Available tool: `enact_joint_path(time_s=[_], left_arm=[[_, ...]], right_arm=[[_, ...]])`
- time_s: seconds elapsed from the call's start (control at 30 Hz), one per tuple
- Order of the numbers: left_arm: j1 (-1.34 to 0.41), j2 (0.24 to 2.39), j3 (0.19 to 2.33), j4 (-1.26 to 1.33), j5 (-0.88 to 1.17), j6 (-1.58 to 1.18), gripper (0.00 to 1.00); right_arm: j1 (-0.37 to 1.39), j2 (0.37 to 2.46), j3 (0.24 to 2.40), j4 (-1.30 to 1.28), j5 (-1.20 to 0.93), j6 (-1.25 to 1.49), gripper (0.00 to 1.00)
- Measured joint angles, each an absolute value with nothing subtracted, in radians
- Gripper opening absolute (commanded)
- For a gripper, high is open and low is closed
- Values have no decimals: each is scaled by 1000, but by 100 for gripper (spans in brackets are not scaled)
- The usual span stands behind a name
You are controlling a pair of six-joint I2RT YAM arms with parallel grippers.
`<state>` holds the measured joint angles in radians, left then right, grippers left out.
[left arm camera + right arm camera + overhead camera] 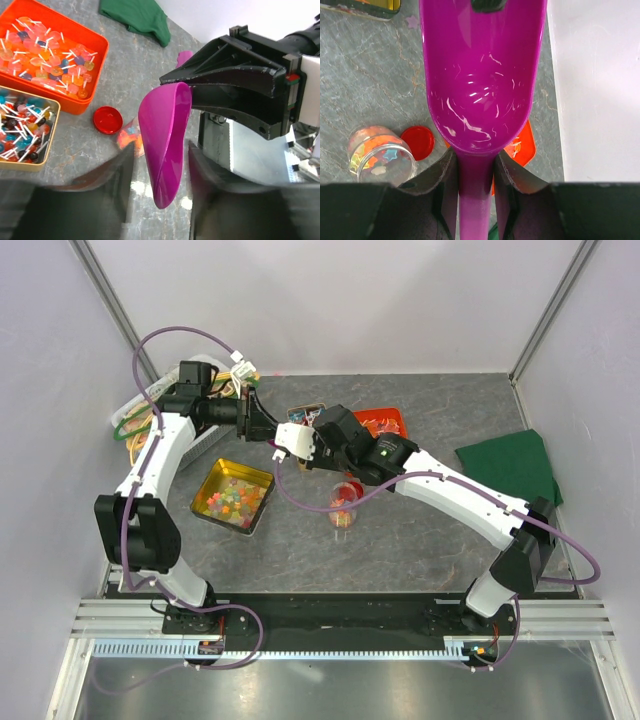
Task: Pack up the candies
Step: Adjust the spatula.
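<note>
Findings, left to right.

**Candies:** The candies (232, 497) lie loose in a square yellow tin (203, 486), well apart from the jar. They are small, glossy pieces in mixed colours.

**Left gripper:** The left gripper (160, 155) has its fingers spread to either side of the scoop's lip. A gap shows on one side, so it is not clamped.

**Scoop:** The scoop (165, 135) is glossy magenta plastic with a deep rounded bowl, lightly scuffed. It is empty.

**Right gripper:** The right gripper (475, 160) pinches the scoop's narrow handle between both fingers.

**Step in hand:** This looks like a hand-over or a steadying of the scoop, with the filling hardly begun.
- Only one gripper should let go, and only once the other has a firm hold, since slick plastic will twist in the fingers.
- The bowl should be kept level and then taken low into the tin.

**Jar:** The jar (382, 157) is clear, round and upright with its mouth open. A few star-shaped pieces lie inside.

**Lid:** The red lid (417, 142) lies flat just beside the jar.

**Tray:** The orange tray (70, 102) holds wrapped sweets on white sticks.

**Cloth:** The green cloth (510, 465) lies crumpled at the far right.
</note>
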<state>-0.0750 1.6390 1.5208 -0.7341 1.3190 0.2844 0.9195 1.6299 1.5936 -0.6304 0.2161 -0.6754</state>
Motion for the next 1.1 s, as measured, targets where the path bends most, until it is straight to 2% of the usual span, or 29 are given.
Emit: enact_joint_path(time_s=[0.03,0.13,0.37,0.4,0.53,0.63,0.8,1.1], left_arm=[[-77,1641,1520,-735,1319,284,29],[-85,1646,1516,-731,1304,286,18],[-94,1668,1515,-722,1262,293,2],[-95,1671,1515,-722,1262,293,2],[-100,1690,1515,-723,1275,293,2],[-102,1709,1514,-723,1303,292,2],[-102,1721,1510,-723,1341,291,2],[-107,1725,1500,-730,1401,273,2]], right_arm=[[920,1630,1594,-627,215,-672,0],[920,1630,1594,-627,210,-659,0],[918,1630,1596,-632,191,-622,0],[918,1629,1596,-634,189,-619,0],[908,1628,1596,-649,163,-600,13],[897,1621,1602,-665,133,-590,18],[864,1602,1606,-678,49,-572,23],[815,1573,1631,-716,-106,-558,22]])
